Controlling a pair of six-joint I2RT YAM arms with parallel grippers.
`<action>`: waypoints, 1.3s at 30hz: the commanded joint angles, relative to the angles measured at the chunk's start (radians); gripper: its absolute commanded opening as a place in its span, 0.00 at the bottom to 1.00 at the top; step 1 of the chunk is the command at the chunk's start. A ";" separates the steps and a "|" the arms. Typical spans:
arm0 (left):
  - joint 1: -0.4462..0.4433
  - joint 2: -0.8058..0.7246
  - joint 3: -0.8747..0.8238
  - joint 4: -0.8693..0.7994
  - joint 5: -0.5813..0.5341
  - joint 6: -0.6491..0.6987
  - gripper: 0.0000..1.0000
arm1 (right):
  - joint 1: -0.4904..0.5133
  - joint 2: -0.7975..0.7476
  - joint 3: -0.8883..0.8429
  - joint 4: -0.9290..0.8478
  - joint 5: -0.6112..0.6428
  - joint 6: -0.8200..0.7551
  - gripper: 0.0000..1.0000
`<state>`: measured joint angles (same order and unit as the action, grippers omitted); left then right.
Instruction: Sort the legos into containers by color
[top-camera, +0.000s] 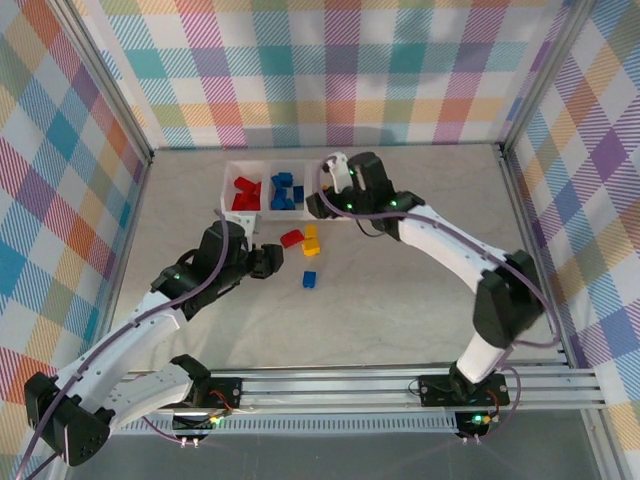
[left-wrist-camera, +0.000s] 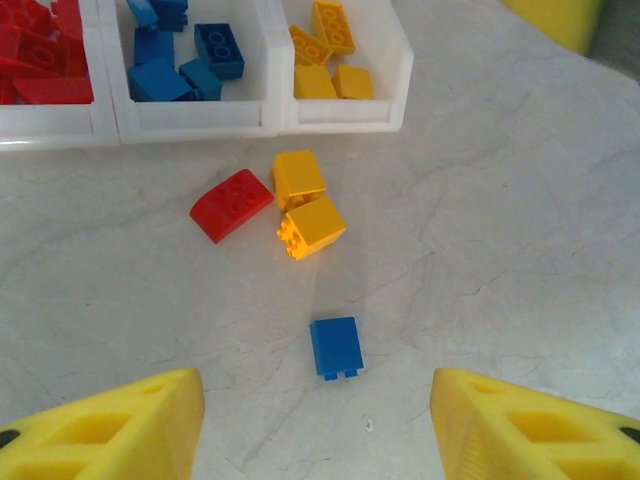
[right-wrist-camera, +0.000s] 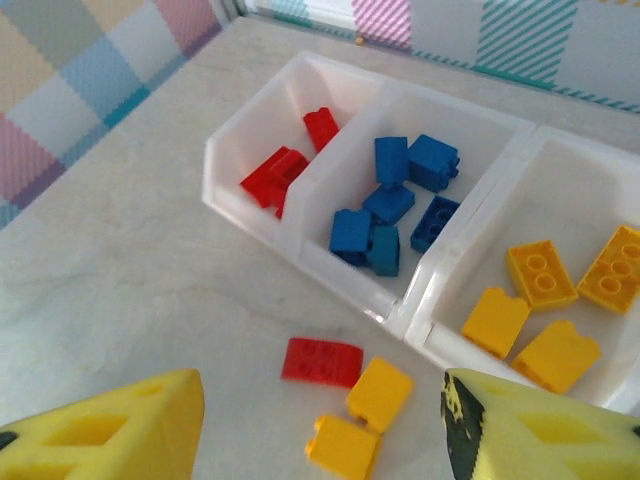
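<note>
- The tray (top-camera: 265, 190) (left-wrist-camera: 200, 120) (right-wrist-camera: 222, 150) sits in the upper middle of the top view. Its long axis runs left to right there, and slants from upper left to lower right in the right wrist view.
- In the left wrist view its compartments hold red legos (left-wrist-camera: 45, 80) on the left, blue legos (left-wrist-camera: 160, 80) in the middle and yellow legos (left-wrist-camera: 320, 45) on the right.
- Four bricks lie loose on the table just below the tray.
- The red brick (top-camera: 292, 238) (left-wrist-camera: 232, 205) (right-wrist-camera: 321, 361) lies studs up. In the left wrist view its long axis tilts from lower left to upper right.
- Two yellow bricks touch each other just right of the red brick. The upper yellow brick (left-wrist-camera: 299, 178) shows a smooth face, and the lower yellow brick (left-wrist-camera: 312, 227) lies on its side with studs pointing lower left.
- The blue brick (top-camera: 309, 279) (left-wrist-camera: 336, 346) lies apart below them. Its long axis runs up and down the left wrist frame, with studs toward the bottom edge.
- The left gripper (top-camera: 270, 262) (left-wrist-camera: 318, 425) hovers at centre-left of the top view. Its fingers are spread wide, with nothing between them.
- The right gripper (top-camera: 335, 175) (right-wrist-camera: 320, 430) is over the tray's right end in the top view. Its fingers are also parted and empty.
</note>
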<state>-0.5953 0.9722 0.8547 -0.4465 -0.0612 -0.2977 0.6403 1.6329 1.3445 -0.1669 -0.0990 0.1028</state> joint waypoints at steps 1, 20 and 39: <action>-0.012 0.045 -0.007 0.032 0.020 -0.014 0.62 | -0.006 -0.104 -0.139 0.052 -0.048 -0.006 0.64; -0.178 0.556 0.187 -0.042 -0.092 -0.080 0.62 | 0.016 -0.555 -0.563 -0.095 -0.014 0.137 0.65; -0.187 0.846 0.297 -0.093 -0.124 -0.130 0.53 | 0.020 -0.576 -0.617 -0.109 -0.044 0.160 0.65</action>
<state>-0.7776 1.7996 1.1252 -0.5049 -0.1749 -0.4095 0.6548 1.0683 0.7280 -0.2642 -0.1326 0.2546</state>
